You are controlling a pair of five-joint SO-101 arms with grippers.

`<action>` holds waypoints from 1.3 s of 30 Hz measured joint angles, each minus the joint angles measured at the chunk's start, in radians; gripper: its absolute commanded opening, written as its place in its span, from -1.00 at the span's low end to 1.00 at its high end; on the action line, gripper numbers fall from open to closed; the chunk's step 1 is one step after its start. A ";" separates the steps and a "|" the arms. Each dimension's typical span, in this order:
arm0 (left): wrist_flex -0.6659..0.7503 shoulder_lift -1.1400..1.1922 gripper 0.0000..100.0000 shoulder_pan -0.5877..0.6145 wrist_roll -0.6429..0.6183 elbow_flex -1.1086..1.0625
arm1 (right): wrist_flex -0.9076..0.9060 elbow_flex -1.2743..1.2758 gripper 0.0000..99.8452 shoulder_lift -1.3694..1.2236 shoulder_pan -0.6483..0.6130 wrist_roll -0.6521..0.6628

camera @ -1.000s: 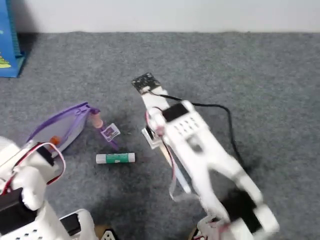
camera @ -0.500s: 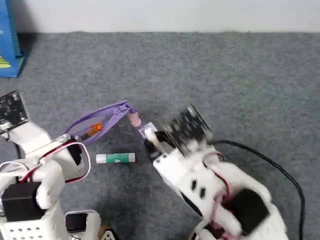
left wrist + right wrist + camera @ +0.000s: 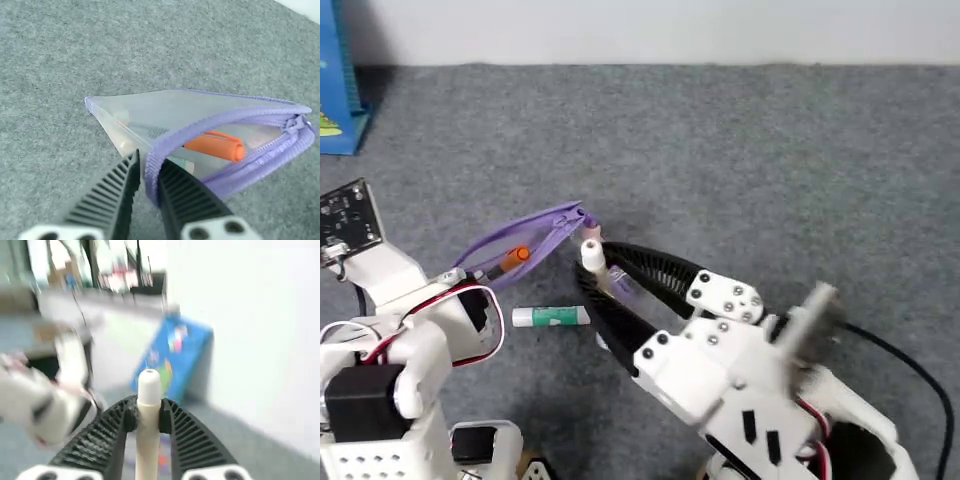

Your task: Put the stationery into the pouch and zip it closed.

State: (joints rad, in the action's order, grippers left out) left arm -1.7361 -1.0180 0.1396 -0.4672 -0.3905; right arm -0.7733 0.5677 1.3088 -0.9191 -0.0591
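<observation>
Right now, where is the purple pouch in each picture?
High view: the pouch lies left of the middle, unzipped.
Left wrist view: the pouch is in the middle, its edge pinched by the left gripper.
Right wrist view: too blurry to tell.
Shared landmark: the orange pen inside the pouch.

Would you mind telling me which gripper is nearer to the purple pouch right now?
Left. The left gripper has its jaws clamped on the pouch edge, so it touches it. The right gripper, holding a white stick, is high above the floor, away from the pouch.
</observation>
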 measured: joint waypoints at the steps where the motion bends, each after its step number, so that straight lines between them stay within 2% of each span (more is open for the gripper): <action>1: 0.000 0.000 -0.98 0.000 0.000 0.000 | 0.041 0.000 -0.99 0.003 -0.009 -0.009; 6: 0.000 0.000 -0.98 0.000 0.000 0.000 | 0.264 0.023 -0.99 0.008 -0.034 -0.044; 14: 0.000 0.000 -0.98 0.000 0.000 0.000 | 0.683 0.292 -0.99 -0.023 -0.032 -0.049; 22: 0.000 0.000 -0.98 0.000 0.000 0.000 | 0.984 0.328 -0.99 -0.241 0.025 -0.049; 32: 0.000 0.000 -0.98 0.000 0.000 0.000 | 1.022 0.485 -0.96 -0.354 0.035 -0.049; 35: 0.000 0.000 -0.98 0.000 0.000 0.000 | 1.016 0.522 -0.72 -0.356 0.035 -0.049; 39: 0.000 0.000 -0.98 0.000 0.000 0.000 | 0.911 0.523 -0.38 -0.350 0.028 -0.018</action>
State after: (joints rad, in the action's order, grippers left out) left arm -1.7361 -1.0180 0.1396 -0.4672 -0.3905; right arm 0.1381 1.0909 0.9590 -0.8915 -0.0775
